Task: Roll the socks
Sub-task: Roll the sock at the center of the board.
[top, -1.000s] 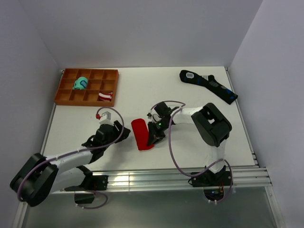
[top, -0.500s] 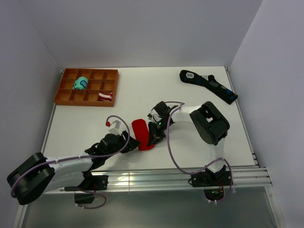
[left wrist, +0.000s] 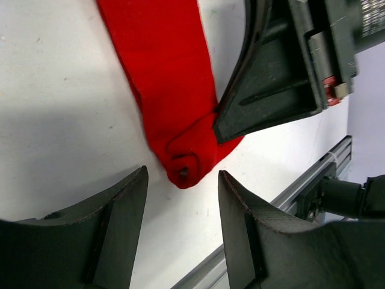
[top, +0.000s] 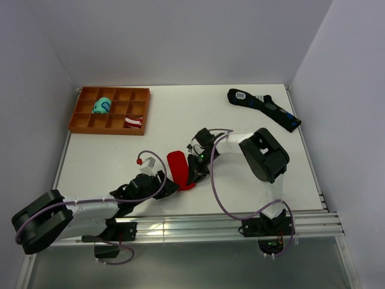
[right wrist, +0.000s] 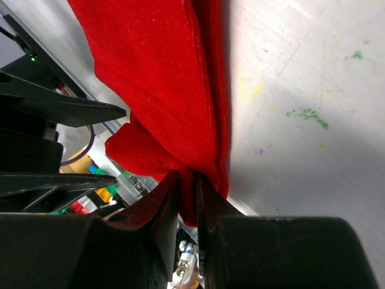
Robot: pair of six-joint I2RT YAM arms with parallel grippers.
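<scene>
The red socks [top: 178, 168] lie as a narrow strip on the white table, the near end folded into a small roll [left wrist: 185, 166]. My right gripper [top: 194, 173] is shut on the right edge of that near end; the red fabric [right wrist: 171, 114] is pinched between its fingers. My left gripper [top: 169, 185] is open and low on the table just left of and below the roll, its fingers [left wrist: 114, 229] apart and empty, with the roll just ahead of the gap between them. No white motif shows.
An orange divided tray [top: 86, 123] at the back left holds a teal bundle [top: 101, 106] and a red-and-white striped bundle [top: 133, 122]. Long black socks with blue marks [top: 264, 108] lie at the back right. The metal rail [top: 198, 226] runs along the near edge.
My left gripper has dropped toward the near edge and swung right, up to the socks' rolled near end. The right gripper has stayed shut on the sock.
</scene>
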